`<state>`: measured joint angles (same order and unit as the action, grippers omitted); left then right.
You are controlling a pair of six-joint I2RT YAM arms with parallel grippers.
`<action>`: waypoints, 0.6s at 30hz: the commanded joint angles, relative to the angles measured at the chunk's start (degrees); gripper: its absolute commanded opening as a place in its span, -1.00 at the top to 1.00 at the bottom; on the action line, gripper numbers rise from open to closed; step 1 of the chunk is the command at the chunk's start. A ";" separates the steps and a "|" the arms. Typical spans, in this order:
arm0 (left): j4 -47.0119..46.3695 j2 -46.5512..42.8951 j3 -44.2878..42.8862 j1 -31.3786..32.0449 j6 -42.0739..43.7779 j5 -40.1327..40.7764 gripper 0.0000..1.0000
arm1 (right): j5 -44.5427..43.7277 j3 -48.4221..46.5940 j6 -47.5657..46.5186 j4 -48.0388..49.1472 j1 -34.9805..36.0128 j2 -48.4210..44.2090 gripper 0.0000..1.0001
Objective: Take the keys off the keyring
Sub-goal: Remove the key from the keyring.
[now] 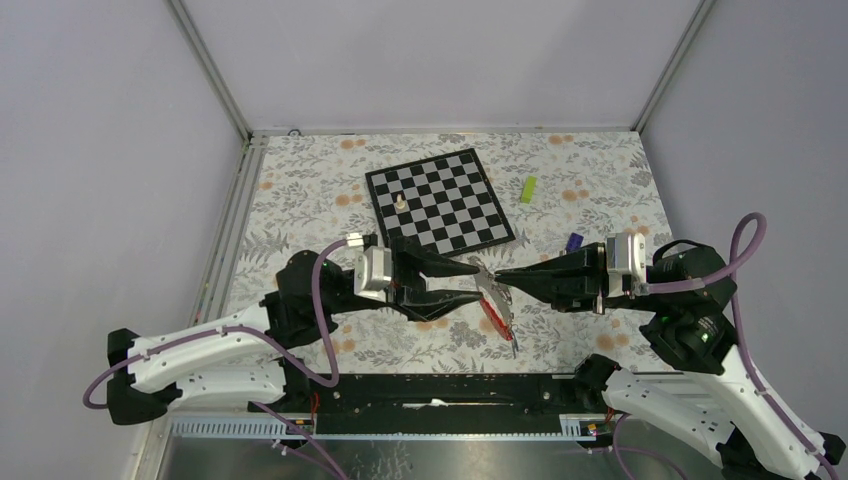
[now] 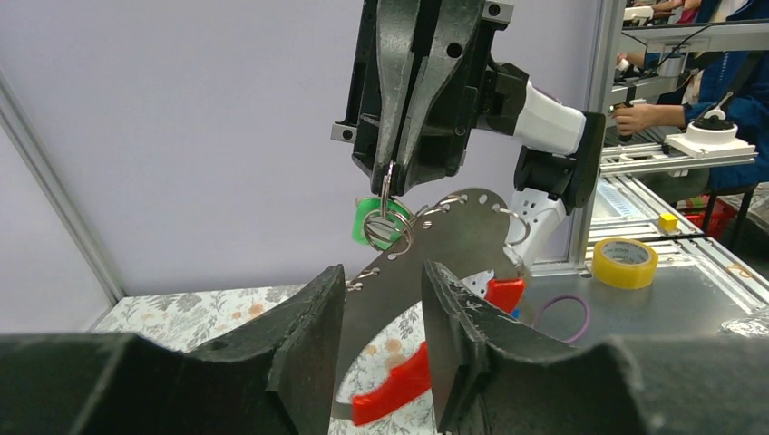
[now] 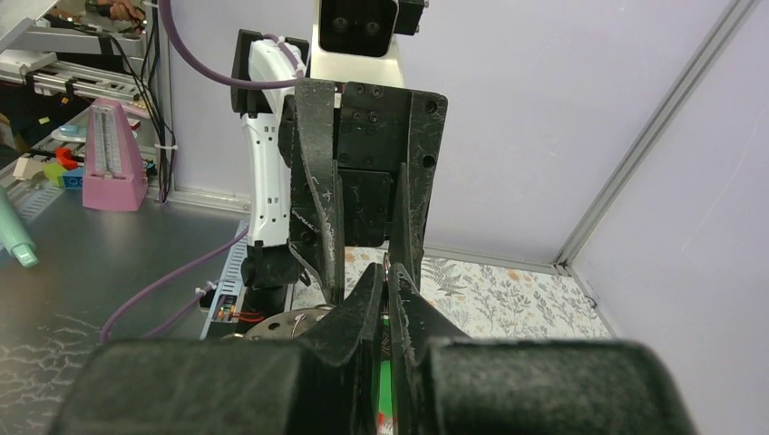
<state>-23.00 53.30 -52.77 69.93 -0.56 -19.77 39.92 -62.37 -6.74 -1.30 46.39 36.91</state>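
Both grippers meet above the flowered cloth, in front of the chessboard. My right gripper [image 1: 497, 274] [image 2: 388, 172] [image 3: 385, 272] is shut on the keyring [image 2: 388, 227], a thin silvery ring that it pinches at the top. A key with a green head [image 2: 365, 224] [image 3: 384, 376] hangs on that ring. A flat grey metal plate [image 2: 453, 236] [image 1: 488, 285] with small rings in its edge holes hangs there too, along with a red strap [image 2: 394, 388] [image 1: 495, 315]. My left gripper [image 1: 478, 283] [image 2: 383, 270] is open, its fingers [image 2: 308, 344] on either side of the plate's lower part.
The chessboard [image 1: 440, 205] lies behind the grippers with one small pale piece [image 1: 400, 201] on it. A lime-green block [image 1: 528, 188] and a purple-and-yellow block [image 1: 573, 243] lie to the right of it. Metal frame posts bound the back corners.
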 commanded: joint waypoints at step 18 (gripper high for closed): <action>-8.26 2.86 -0.75 -0.15 -3.55 -4.20 0.21 | -0.55 1.63 2.18 6.92 -0.01 -0.61 1.00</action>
<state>-27.11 56.10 -52.77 69.93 -3.07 -22.52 39.99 -60.75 -5.50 0.82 46.39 36.80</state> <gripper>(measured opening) 0.398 0.076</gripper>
